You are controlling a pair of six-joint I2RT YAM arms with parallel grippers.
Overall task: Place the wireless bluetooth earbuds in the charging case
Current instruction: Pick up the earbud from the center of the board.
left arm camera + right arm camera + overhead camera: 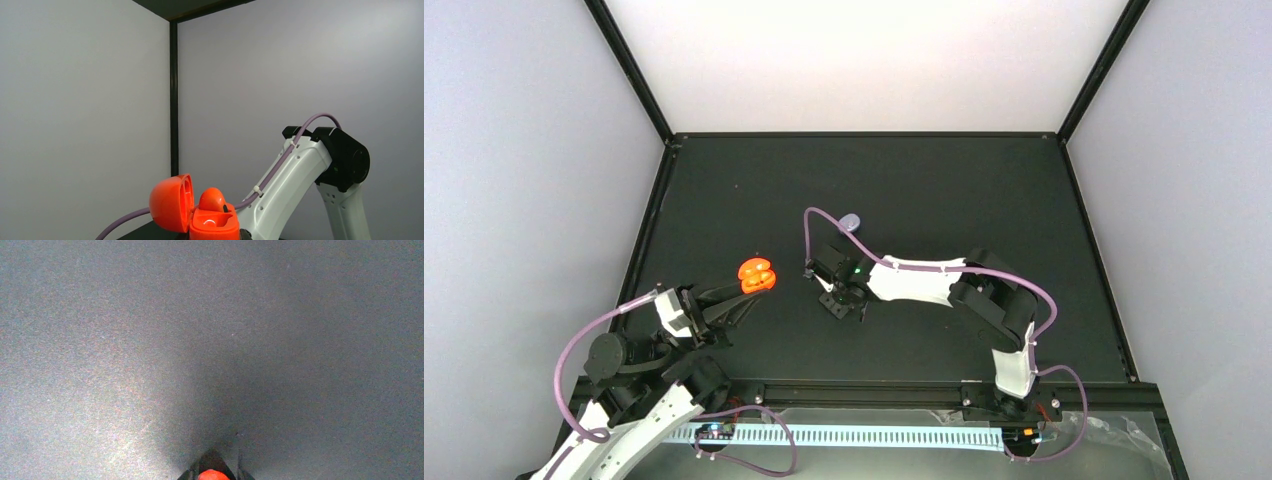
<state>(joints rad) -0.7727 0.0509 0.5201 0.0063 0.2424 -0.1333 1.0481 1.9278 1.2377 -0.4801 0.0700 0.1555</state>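
Observation:
My left gripper (746, 284) is shut on the base of an open red-orange charging case (757, 275), held above the table's left part. In the left wrist view the case base (214, 226) has its lid (170, 202) swung open to the left. One red-orange earbud (212, 198) sits in the far socket and the near socket is bare. My right gripper (837, 299) points down at the table middle. In the right wrist view a second red-orange earbud (213, 475) shows at the bottom edge, with the fingertips (189, 475) close on either side. No purple earbuds are in view.
A pale purple case (851, 221) lies on the black table (944, 190) behind the right gripper. Black frame posts and grey walls enclose the table. The right arm's white link (290, 175) stands just beyond the held case in the left wrist view.

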